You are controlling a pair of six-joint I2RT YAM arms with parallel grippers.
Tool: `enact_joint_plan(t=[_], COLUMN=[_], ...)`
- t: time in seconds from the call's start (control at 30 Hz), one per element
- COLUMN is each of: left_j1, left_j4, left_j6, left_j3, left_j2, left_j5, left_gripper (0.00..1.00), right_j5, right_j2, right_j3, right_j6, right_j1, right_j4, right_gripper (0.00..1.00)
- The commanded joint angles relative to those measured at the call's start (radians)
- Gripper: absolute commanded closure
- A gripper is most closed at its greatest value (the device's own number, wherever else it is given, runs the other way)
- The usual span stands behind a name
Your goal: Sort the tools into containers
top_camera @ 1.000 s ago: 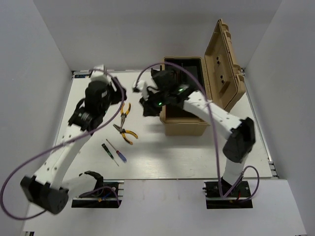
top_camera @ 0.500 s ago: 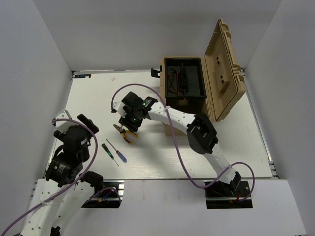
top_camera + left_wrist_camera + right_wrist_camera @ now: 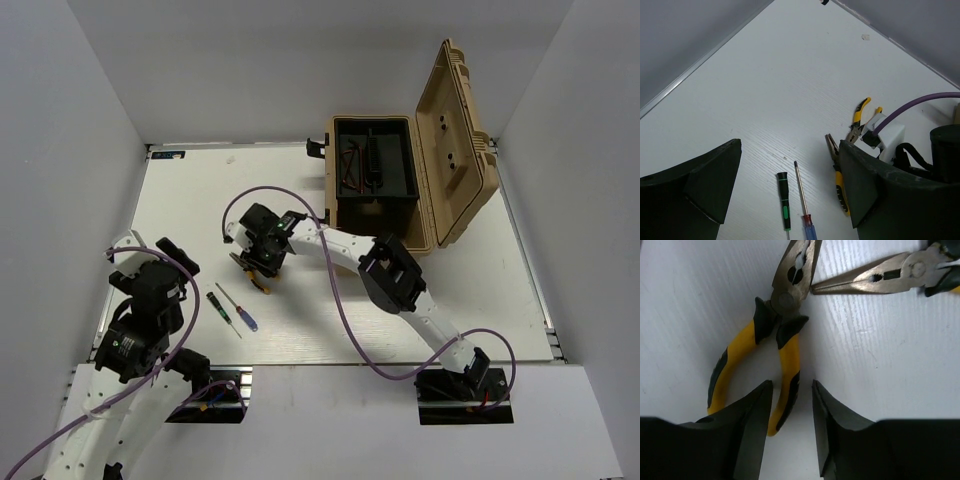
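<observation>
Straddles one handle of the yellow-handled pliers [image 3: 787, 347] with the right pincer [image 3: 790, 432], jaws apart, not clamping (second pliers [image 3: 880, 275] nose to nose beside them). Holds the left pincer [image 3: 790, 200] wide open well above the tabletop, where the green-handled screwdriver [image 3: 783, 210] and blue-handled screwdriver [image 3: 808, 232] lie flat.

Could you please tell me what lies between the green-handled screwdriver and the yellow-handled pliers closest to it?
The blue-handled screwdriver lies between the green-handled screwdriver and those pliers, touching neither; the left wrist view shows it most clearly.
</observation>
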Motion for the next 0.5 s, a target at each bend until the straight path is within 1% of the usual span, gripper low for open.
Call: enact_joint_plan(t=[0.0, 0.03, 0.07, 0.13, 0.17, 0.2, 0.37, 0.4, 0.47], left_j1=[-0.002, -0.002, -0.002, -0.002, -0.002, -0.002, -0.002, -0.002, -0.002], left_j4=[-0.009, -0.009, -0.009, -0.009, -0.009, -0.009, -0.009, -0.009, -0.009], left_j6=[-0.008, -0.008, -0.008, -0.008, -0.008, -0.008, -0.008, -0.008, -0.008], left_j3=[0.004, 0.004, 0.004, 0.004, 0.004, 0.004, 0.004, 0.004, 0.004], left_j2=[-0.007, -0.007, -0.007, -0.007, -0.007, -0.007, -0.007, -0.007, -0.007], left_j5=[-0.021, -0.021, -0.021, -0.021, -0.021, -0.021, -0.021, -0.021, -0.021], left_gripper=[0.11, 0.11, 0.11, 0.11, 0.11, 0.11, 0.11, 0.11, 0.11], right_j5=[0.019, 0.017, 0.009, 0.005, -0.001, -0.004, -0.056, -0.084, -0.113], right_j2=[0.028, 0.034, 0.034, 0.029, 0.023, 0.017, -0.058, -0.097, -0.133], right_j3=[0.041, 0.038, 0.022, 0.01, 0.002, 0.001, 0.018, 0.05, 0.076], right_j6=[0.006, 0.006, 0.005, 0.011, 0.011, 0.012, 0.021, 0.026, 0.028], right_j1=[0.013, 0.013, 0.013, 0.012, 0.012, 0.01, 0.006, 0.004, 0.004], right_j4=[0.033, 0.029, 0.033, 0.026, 0.023, 0.017, -0.026, -0.069, -0.089], right_gripper=[0.58, 0.62, 0.71, 0.83, 0.94, 1.0, 1.0, 1.0, 1.0])
